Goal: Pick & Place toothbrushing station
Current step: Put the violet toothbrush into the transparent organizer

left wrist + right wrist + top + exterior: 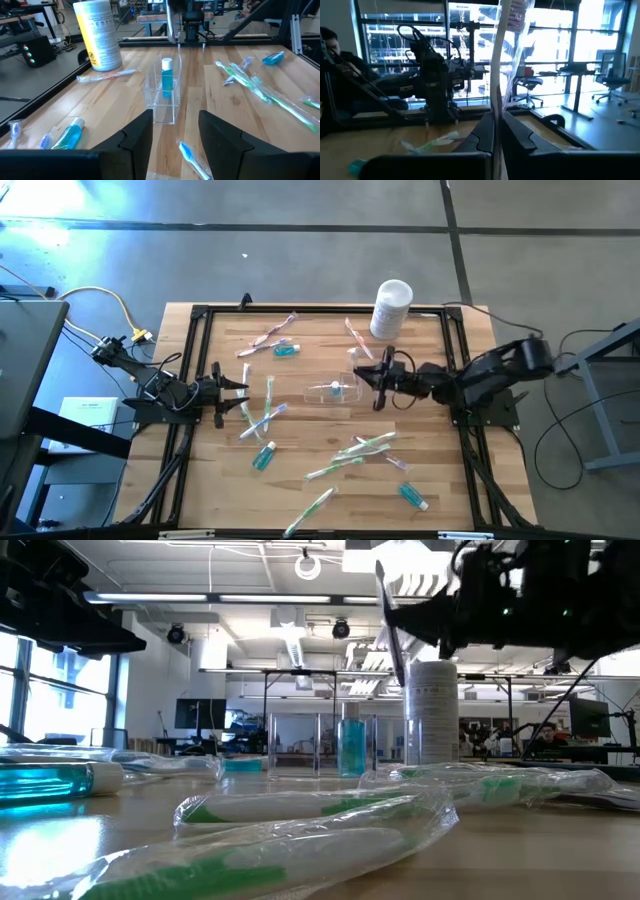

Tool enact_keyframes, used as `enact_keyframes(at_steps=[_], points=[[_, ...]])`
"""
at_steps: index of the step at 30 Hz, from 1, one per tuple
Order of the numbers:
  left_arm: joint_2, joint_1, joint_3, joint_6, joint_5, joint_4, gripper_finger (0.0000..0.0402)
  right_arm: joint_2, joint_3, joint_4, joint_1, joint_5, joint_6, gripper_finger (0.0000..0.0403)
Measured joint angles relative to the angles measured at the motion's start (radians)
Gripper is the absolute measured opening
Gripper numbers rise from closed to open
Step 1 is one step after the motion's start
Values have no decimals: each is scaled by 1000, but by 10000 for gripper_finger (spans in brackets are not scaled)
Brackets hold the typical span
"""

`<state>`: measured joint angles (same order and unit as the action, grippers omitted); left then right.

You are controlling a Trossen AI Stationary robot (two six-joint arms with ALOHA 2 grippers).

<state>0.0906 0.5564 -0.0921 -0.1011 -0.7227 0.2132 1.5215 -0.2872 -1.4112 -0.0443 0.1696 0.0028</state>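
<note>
Right gripper (380, 385) hangs just beside the small clear plastic cup (331, 390), on the side toward the large white cylindrical canister (391, 308), with its jaws pinched tight on a slim toothbrush in a clear wrapper (502, 60) that stands upright between them. Left gripper (240, 387) waits on the far side of the cup from the right one, well apart from it, jaws partly spread and holding nothing; its two dark fingers (137, 137) frame the cup in the left wrist view.

Everything rests on a pale wooden plank table (300, 480) edged by a black metal frame (196, 360). The canister stands upright at the table's edge, beyond the cup.

The cup stands upright about mid-table and holds one small teal tube with a white cap (166, 77), upright inside it.

Pale green wrapped toothbrushes (362, 446) lie in a loose cluster on the table, on the side of the cup opposite the canister. White-blue toothbrushes (262, 415) lie between the cup and the left gripper. Pink toothbrushes (268, 335) lie on the canister's side of the cup, near the frame.

More teal tubes lie flat around the cup: one (286, 350) beside the pink brushes, one (264, 456) past the white-blue brushes, and one (413, 497) far out beyond the green cluster.
</note>
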Motion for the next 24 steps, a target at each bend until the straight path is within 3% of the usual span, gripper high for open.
enact_keyframes(at_steps=[8,24], points=[[0,0,0,-8,-2,0,155,212,-41,-82,-57,-31,75,8],[0,0,0,-9,-3,-1,155,255,-99,-45,-40,-55,103,9]])
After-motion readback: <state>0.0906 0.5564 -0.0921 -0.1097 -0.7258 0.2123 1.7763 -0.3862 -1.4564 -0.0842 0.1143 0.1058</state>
